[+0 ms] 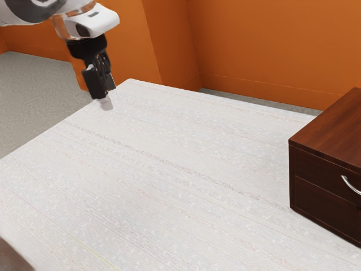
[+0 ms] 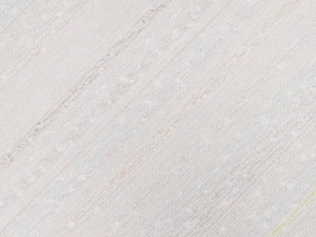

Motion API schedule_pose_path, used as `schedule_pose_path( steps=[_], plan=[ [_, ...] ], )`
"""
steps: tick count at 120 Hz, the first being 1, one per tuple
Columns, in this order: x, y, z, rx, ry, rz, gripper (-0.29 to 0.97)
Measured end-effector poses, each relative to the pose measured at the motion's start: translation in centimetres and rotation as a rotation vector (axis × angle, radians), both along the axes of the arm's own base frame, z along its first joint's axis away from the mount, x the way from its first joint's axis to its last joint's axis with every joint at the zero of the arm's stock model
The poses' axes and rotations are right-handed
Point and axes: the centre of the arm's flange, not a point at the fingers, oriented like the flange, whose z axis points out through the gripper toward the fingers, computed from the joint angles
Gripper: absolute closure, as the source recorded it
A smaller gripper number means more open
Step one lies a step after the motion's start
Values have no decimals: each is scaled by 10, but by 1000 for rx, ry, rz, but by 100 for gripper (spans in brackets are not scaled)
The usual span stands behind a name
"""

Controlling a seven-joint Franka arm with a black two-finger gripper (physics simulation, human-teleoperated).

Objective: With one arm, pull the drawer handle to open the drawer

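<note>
While the tool (image 1: 105, 103) hangs well apart from the drawer (image 1: 316, 169), you are at the approach step.
Your tool hovers over the table's (image 1: 169, 186) far corner at the exterior view's upper left; whether it is apart or together cannot be told. The handle (image 1: 351, 184) sits on the shut drawer of the dark cabinet (image 1: 338, 127) at that view's right edge. Next, likely, you need a long reach across and a turn to face the handle.

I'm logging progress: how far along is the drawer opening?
Nothing looks done: the drawer sits flush in the cabinet. In hand: the gripper hangs above the table's far corner, well away from the handle. Left: reach the handle, grip it and pull.
</note>
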Motion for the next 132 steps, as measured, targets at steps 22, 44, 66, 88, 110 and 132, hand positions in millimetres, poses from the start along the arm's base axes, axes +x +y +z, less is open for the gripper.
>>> schedule_pose_path(
  steps=[22,44,66,88,110,132],
  plan=[
    [15,5,-17,-5,9,28,0],
    [-7,-58,-12,33,24,-69,0],
    [-39,-113,-25,46,67,-239,0],
    [-42,-162,-38,35,80,-486,0],
    [-34,-201,-56,-11,102,-732,0],
    [-26,-243,-62,-70,12,-926,0]
  ],
)
